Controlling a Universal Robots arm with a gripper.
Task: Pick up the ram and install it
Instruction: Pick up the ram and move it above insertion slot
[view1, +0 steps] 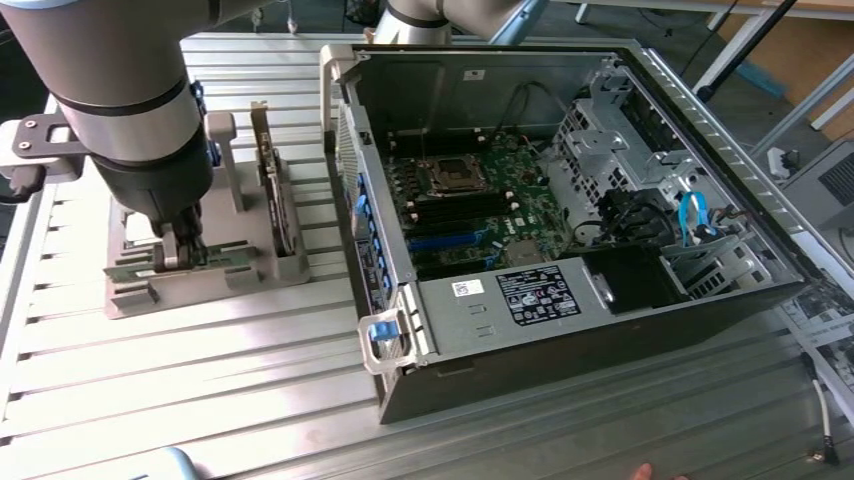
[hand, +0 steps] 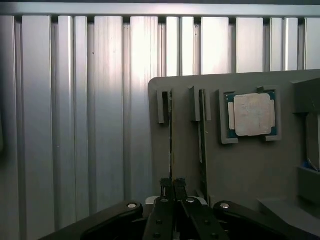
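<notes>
Gripper fingers were pinched together on the ram, standing edge-up in its slot on the grey fixture; long axis ran straight away from the jaws. Open PC case sat well apart, toward the exterior view's right.

Slatted aluminium-profile table, grooves running between slats. Grey slotted parts holder flat on it, toward exterior view's left. Open desktop computer case lying on its side just beside holder, toward exterior view's right, open side up.
</notes>
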